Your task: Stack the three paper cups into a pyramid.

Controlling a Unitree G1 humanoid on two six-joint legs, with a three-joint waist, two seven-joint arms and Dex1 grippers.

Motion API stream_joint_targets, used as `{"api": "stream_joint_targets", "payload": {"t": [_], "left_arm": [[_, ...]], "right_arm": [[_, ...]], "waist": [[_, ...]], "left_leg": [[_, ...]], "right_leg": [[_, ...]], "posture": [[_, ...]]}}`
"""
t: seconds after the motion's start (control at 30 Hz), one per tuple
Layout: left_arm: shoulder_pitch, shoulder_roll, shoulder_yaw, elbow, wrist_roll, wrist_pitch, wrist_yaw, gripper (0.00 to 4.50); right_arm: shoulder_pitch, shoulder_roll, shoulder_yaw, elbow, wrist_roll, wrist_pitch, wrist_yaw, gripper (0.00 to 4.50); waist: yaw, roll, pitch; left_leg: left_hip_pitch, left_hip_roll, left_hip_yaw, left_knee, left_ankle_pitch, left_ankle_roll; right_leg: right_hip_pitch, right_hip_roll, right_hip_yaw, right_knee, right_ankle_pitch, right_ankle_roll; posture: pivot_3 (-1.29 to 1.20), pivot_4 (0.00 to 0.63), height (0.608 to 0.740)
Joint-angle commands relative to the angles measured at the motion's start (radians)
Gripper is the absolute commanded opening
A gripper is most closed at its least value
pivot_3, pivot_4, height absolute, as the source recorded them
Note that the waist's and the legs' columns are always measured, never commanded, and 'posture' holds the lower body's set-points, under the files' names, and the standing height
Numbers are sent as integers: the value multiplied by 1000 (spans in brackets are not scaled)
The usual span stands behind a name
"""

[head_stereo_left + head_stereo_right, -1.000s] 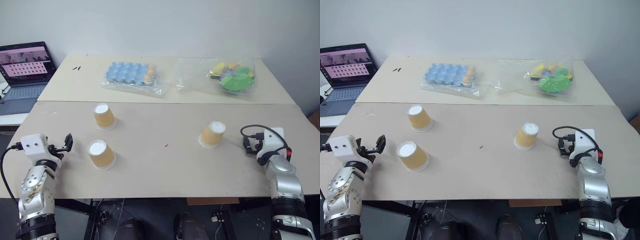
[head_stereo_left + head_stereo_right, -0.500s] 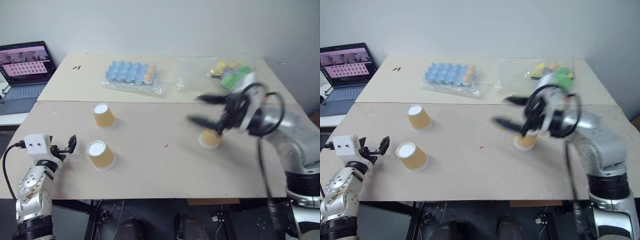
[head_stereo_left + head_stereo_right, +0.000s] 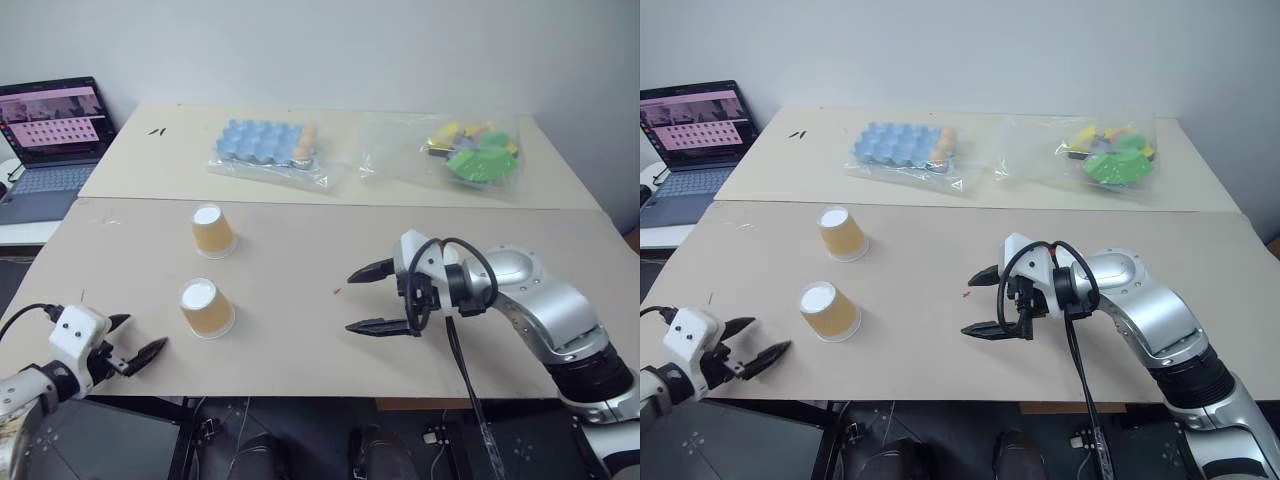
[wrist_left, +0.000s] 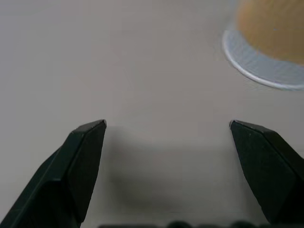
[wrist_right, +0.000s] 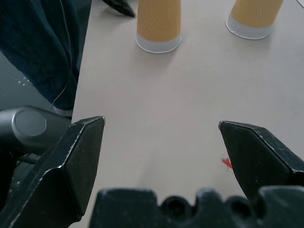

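Cups stand upside down on the near tan table [image 3: 300, 350], white bases up: one [image 3: 213, 231] toward the far left of that table, and a second [image 3: 206, 307] nearer the front edge, apart from the first and on the same side. Only these two of the three can be seen; no pyramid is built, and nothing is stacked. The right gripper [image 3: 378, 298] hangs over the middle of the near table with its two black fingers spread wide and nothing between them, its tips pointing toward the cups on the left. A small red speck [image 3: 336, 292] lies on the table just beside it. In the right wrist view both cups show ahead of the spread fingers [image 5: 80, 156], well apart from them. The left gripper [image 3: 132, 340] sits low at the front left corner of the table, near the closer cup, its fingers also wide apart and empty; in the left wrist view the white rim of a cup [image 4: 266, 47] stands just beyond one fingertip, not touching it. On the far table [image 3: 180, 160] lie a blue egg tray [image 3: 262, 150] in clear wrap and a clear bag of bright toys [image 3: 470, 155]. An open laptop [image 3: 45, 130] sits off to the far left.
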Motion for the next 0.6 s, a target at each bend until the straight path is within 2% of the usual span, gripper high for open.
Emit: {"api": "stream_joint_targets", "payload": {"t": [0.03,0.17,0.33,0.6], "left_arm": [[25,81,25,-26,-10,-36,-145,4446],[-80,108,-39,8,8,-63,-187,4446],[-376,46,-260,27,50,-62,-201,4446],[-504,7,-357,60,56,-66,-234,4446]], "right_arm": [[5,11,-37,-13,-6,-30,-7,4500],[18,23,-46,-14,-13,-31,-25,4500],[40,31,-72,-41,-25,-17,-77,4500],[45,29,-116,-79,-7,15,-121,4500]], "waist": [[5,0,0],[12,0,0],[21,0,0],[-3,0,0]], "left_leg": [[0,0,0,0,0,0],[0,0,-1,0,0,0],[-1,-2,0,1,0,0],[-4,-1,1,4,-1,-1]], "right_leg": [[0,0,0,0,0,0],[0,-1,0,1,0,0],[0,0,-1,1,0,-1],[-1,5,-1,2,0,0]], "posture": [[0,150,733],[0,150,733],[0,150,733],[0,150,733]]}}
